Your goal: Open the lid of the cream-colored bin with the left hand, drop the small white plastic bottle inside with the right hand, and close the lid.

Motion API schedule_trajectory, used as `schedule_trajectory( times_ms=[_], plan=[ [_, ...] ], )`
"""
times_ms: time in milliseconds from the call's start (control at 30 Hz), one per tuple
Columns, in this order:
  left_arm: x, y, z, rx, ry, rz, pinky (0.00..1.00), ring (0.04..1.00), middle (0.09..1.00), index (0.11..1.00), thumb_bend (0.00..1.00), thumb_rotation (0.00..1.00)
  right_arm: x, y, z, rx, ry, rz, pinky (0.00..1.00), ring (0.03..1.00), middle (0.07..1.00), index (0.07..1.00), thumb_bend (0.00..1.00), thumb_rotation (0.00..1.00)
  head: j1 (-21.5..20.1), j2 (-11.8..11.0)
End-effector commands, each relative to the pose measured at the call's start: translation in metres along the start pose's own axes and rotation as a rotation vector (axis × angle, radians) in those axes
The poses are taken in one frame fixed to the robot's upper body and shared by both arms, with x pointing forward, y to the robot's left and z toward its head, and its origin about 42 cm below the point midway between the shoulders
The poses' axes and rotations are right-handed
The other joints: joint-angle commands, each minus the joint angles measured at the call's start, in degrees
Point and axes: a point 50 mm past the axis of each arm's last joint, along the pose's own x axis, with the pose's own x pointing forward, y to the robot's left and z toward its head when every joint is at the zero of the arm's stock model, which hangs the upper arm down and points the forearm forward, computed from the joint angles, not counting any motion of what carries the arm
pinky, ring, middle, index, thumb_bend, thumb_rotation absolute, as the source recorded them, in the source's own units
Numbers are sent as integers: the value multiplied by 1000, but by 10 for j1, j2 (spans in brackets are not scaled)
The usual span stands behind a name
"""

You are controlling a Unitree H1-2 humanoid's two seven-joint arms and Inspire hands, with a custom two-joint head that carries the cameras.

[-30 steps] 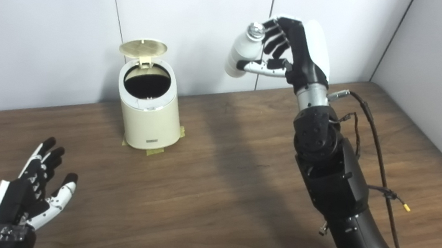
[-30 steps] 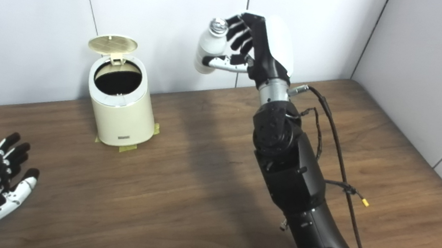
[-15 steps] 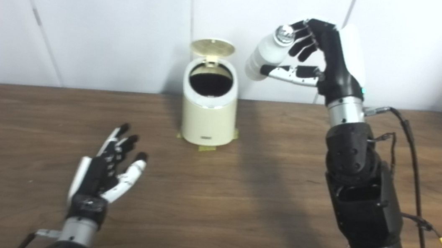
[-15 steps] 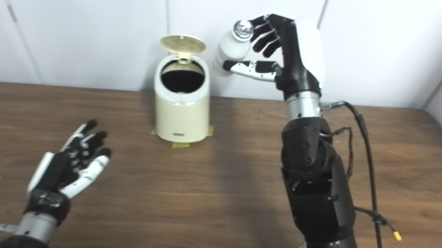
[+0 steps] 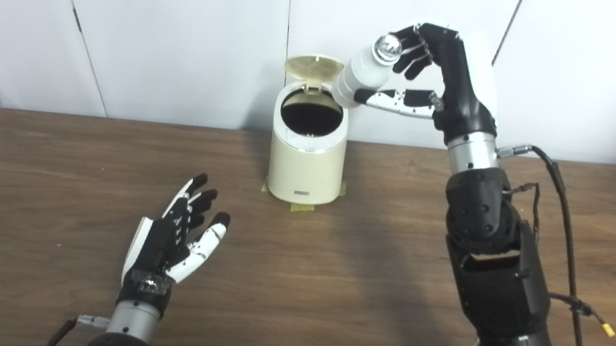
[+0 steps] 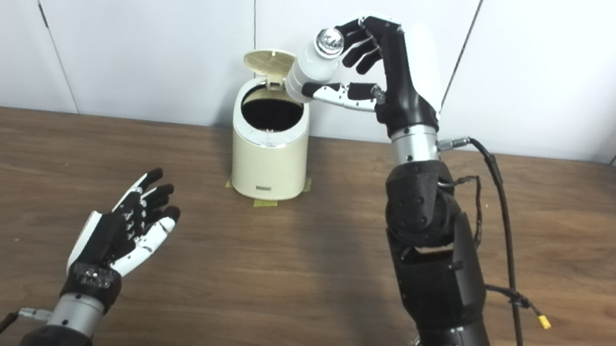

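The cream-colored bin (image 5: 305,164) stands at the back of the table with its lid (image 5: 312,68) swung up and its dark inside showing. My right hand (image 5: 443,78) is raised high, shut on the small white plastic bottle (image 5: 362,77) with a silver cap. The bottle hangs tilted just above the bin's right rim. My left hand (image 5: 177,236) rests low over the table, in front of the bin and to its left, open with fingers spread and holding nothing.
The bin sits on strips of tape (image 5: 299,207) on the brown wooden table (image 5: 48,182). White wall panels (image 5: 173,27) rise close behind the bin. A black cable (image 5: 568,228) runs along my right forearm.
The camera has swung left, shifting the whole scene to the right. My right hand has carried the bottle leftward, from right of the bin to just above its right rim. The lid stays up.
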Motion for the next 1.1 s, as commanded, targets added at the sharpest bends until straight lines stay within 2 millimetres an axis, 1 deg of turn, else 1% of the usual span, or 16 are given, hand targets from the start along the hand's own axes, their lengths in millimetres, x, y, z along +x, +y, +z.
schedule_trajectory(
  times_ms=[0,167,433,500,733,800,1067],
  plan=[
    [4,-4,13,-13,-79,12,903,907,891,978,453,395,19,-7,24,0,-103,-63,333,430,495,469,523,0,2,-1],
    [5,-7,13,-13,-78,12,918,909,893,978,453,392,22,2,20,16,-93,-54,342,433,494,474,523,0,6,-4],
    [5,-9,14,-12,-73,16,913,911,894,977,463,411,29,21,12,66,-67,-32,354,436,489,479,523,0,8,-5],
    [6,-9,14,-16,-74,15,918,913,895,978,459,400,30,25,11,70,-67,-24,358,438,493,475,523,0,7,-6],
    [7,-11,13,-10,-65,15,929,916,894,976,448,397,32,39,9,101,-64,16,358,431,496,479,522,0,7,-8],
    [7,-11,13,-11,-66,15,921,915,894,973,460,405,33,43,7,107,-54,29,360,429,497,480,522,0,6,-8],
    [7,-11,14,-19,-70,17,920,912,895,974,453,397,31,57,-2,100,-13,46,367,428,497,482,522,0,6,-7]
  ],
)
